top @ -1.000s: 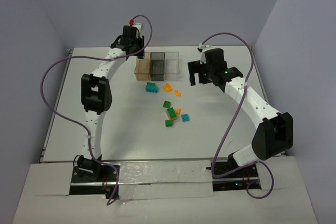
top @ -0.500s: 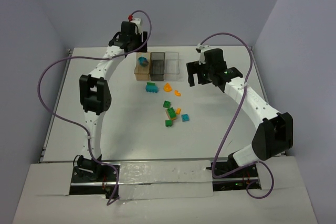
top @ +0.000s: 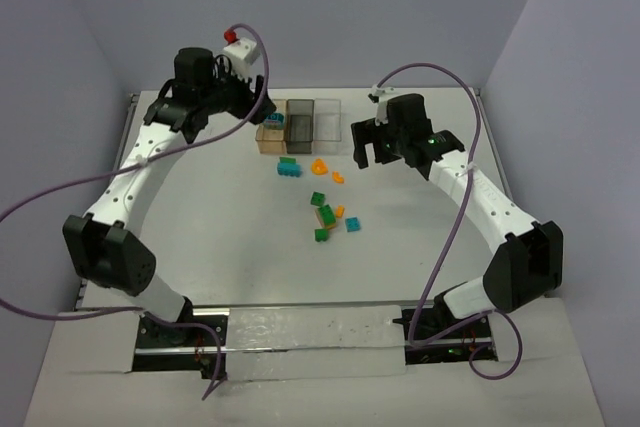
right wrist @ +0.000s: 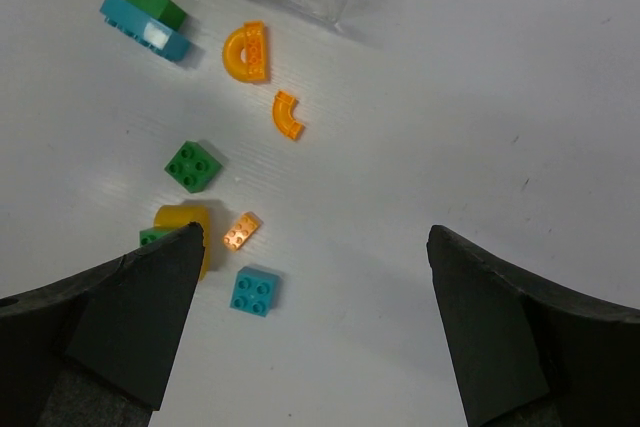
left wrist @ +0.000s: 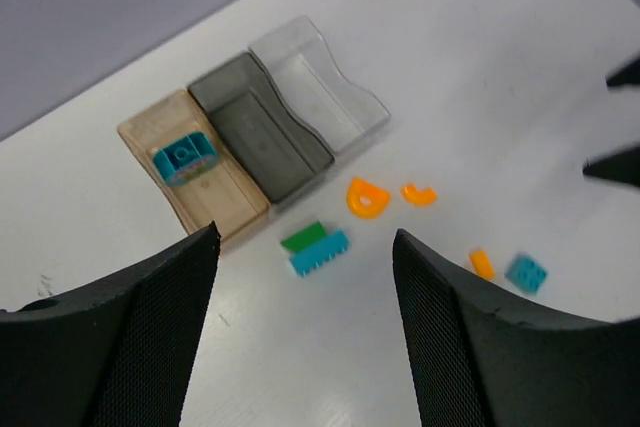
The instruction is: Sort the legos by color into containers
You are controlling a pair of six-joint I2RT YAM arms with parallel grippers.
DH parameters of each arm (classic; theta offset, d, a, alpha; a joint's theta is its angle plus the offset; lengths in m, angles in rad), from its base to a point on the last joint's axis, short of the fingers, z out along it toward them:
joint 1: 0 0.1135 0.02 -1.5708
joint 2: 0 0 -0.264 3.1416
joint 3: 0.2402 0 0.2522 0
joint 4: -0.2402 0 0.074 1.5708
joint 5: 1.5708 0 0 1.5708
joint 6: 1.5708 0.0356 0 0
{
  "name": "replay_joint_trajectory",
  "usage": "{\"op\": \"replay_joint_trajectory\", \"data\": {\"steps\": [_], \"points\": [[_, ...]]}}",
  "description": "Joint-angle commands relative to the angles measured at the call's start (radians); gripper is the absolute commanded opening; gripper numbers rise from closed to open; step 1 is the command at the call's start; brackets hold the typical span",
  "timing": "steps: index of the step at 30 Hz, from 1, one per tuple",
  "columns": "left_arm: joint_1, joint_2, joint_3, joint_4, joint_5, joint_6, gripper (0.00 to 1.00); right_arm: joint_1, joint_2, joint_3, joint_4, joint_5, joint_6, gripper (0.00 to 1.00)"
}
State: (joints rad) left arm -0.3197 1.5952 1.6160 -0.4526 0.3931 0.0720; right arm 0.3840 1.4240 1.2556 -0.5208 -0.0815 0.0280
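Top: my left gripper (top: 255, 105) hangs by the containers (top: 325, 119), right gripper (top: 366, 147) near loose legos (top: 326, 215); left wrist: my fingers (left wrist: 120, 347) spread, empty, teal brick (left wrist: 185, 159) inside orange-tinted box (left wrist: 225, 202); right wrist: fingers (right wrist: 100, 317) spread, empty, above scattered legos.

Wide-parted tool (right wrist: 312, 237) over teal, green and orange legos (right wrist: 192, 166) on white table (right wrist: 480, 97)

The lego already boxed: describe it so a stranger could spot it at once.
Find the row of three see-through containers at the table's far side. The orange-tinted box at its left end holds one small teal lego. It alone sits inside a box; the other legos lie loose on the table.
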Motion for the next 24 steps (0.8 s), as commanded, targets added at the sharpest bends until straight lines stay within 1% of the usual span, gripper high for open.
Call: {"op": "replay_joint_trajectory", "data": {"steps": [1, 2, 4, 7, 8, 10, 13, 15, 17, 20, 24], "points": [[-0.004, 0.017, -0.09, -0.17, 0.197, 0.285, 0.77, 0.004, -0.043, 0.0, -0.005, -0.024, -0.008, 1.0], [-0.004, 0.027, -0.084, -0.209, 0.222, 0.323, 0.77, 0.004, -0.043, 0.002, -0.005, -0.023, -0.008, 1.0], [-0.005, 0.078, -0.038, -0.343, 0.285, 0.454, 0.76, 0.002, -0.041, 0.006, -0.008, -0.025, -0.008, 1.0], [-0.004, 0.165, 0.074, -0.549, 0.375, 0.698, 0.69, -0.007, -0.034, 0.013, -0.016, -0.035, -0.007, 1.0], [-0.001, 0.211, 0.097, -0.639, 0.413, 0.832, 0.69, -0.01, -0.03, 0.016, -0.022, -0.043, -0.005, 1.0], [0.002, 0.259, 0.145, -0.639, 0.423, 0.895, 0.72, -0.014, -0.027, 0.024, -0.028, -0.044, -0.006, 1.0], [-0.002, 0.321, 0.204, -0.625, 0.413, 0.954, 0.73, -0.017, -0.027, 0.027, -0.03, -0.046, -0.008, 1.0], [-0.009, 0.359, 0.24, -0.621, 0.385, 1.03, 0.73, -0.024, -0.029, 0.026, -0.037, -0.047, -0.011, 1.0], [-0.016, 0.387, 0.26, -0.621, 0.36, 1.07, 0.73, -0.027, -0.034, 0.024, -0.04, -0.05, -0.013, 1.0], [-0.035, 0.445, 0.296, -0.662, 0.323, 1.159, 0.73, -0.037, -0.032, 0.028, -0.047, -0.057, -0.016, 1.0], [-0.05, 0.499, 0.322, -0.698, 0.311, 1.227, 0.72, -0.041, -0.026, 0.031, -0.051, -0.064, -0.016, 1.0]]}}
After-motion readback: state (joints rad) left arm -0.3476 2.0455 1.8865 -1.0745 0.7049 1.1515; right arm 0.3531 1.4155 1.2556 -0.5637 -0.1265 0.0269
